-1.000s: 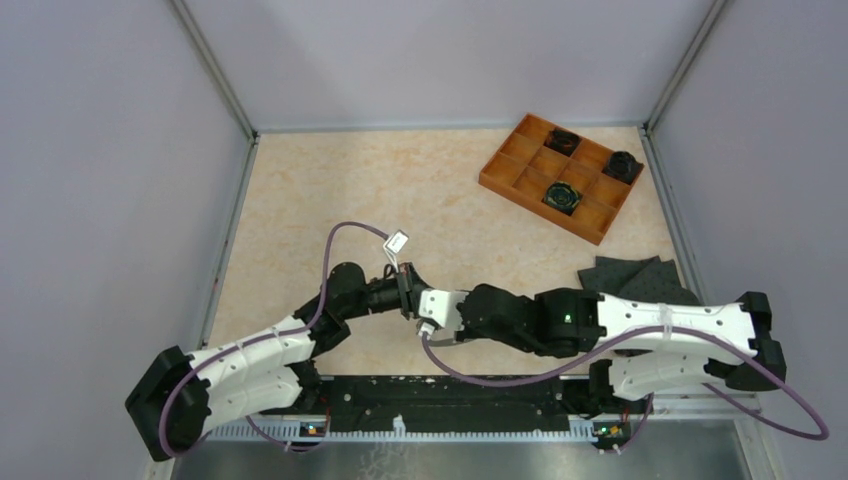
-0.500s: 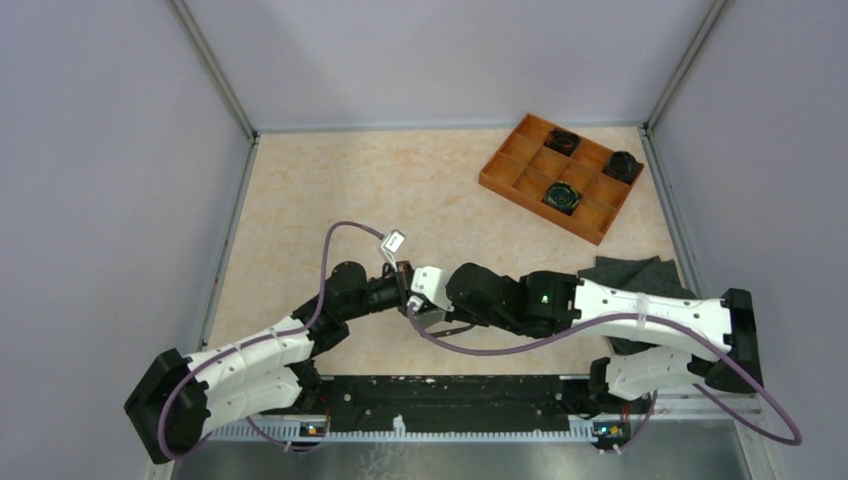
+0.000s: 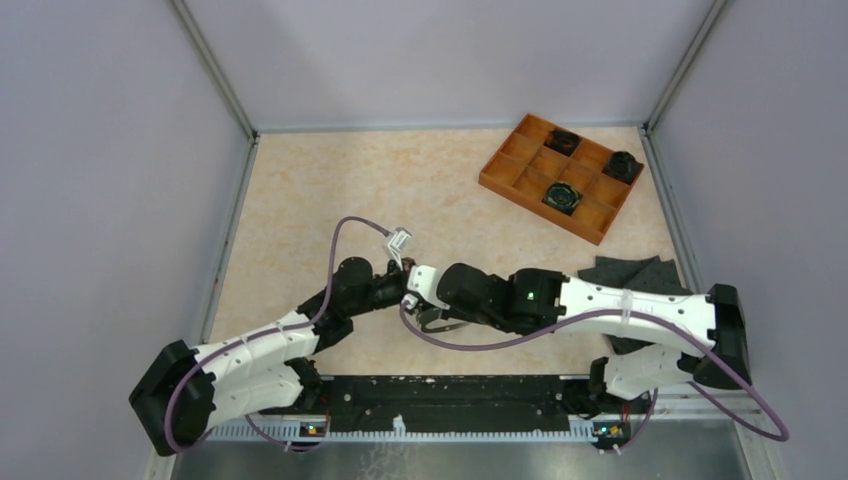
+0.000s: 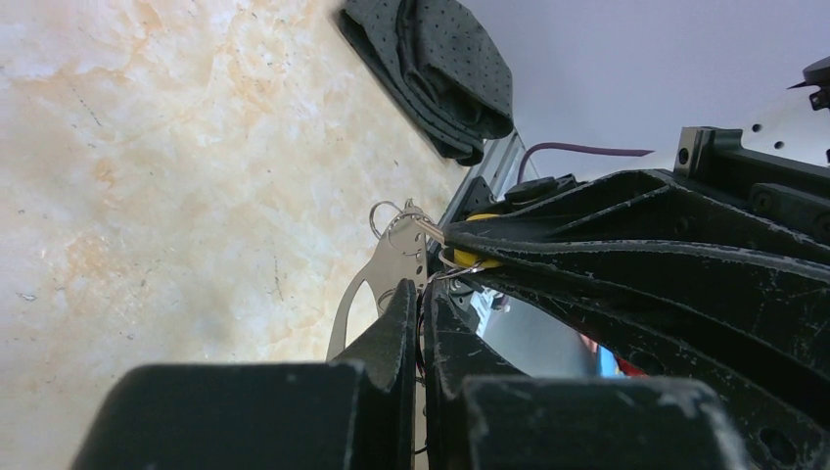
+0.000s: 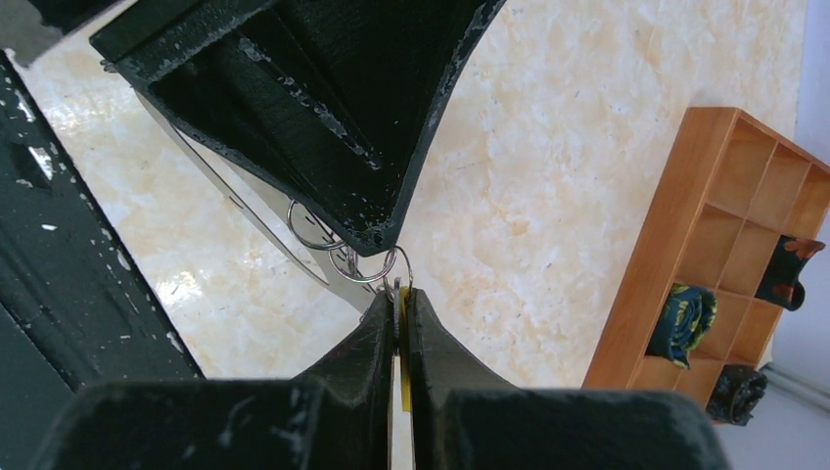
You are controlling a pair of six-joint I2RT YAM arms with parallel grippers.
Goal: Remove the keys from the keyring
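Observation:
My left gripper (image 3: 398,290) and right gripper (image 3: 412,291) meet tip to tip at the near middle of the table, held above it. In the left wrist view my left gripper (image 4: 419,292) is shut on the keyring (image 4: 377,279), a flat grey metal loop with small wire rings at its top. In the right wrist view my right gripper (image 5: 400,294) is shut on the keys: the yellow tag (image 5: 403,343) shows between the fingers, and a thin dark metal edge beside it. Small rings (image 5: 367,269) still link them to the keyring (image 5: 350,292). The left fingers (image 5: 323,98) fill the top.
An orange compartment tray (image 3: 500,170) with three dark objects stands at the back right, also in the right wrist view (image 5: 675,215). A dark grey cloth (image 3: 640,275) lies at the right, partly under the right arm. Grey walls enclose the table.
The right arm has swung and stretched further left, its elbow and shoulder moving leftward. The joined grippers shifted slightly down. Both stay shut.

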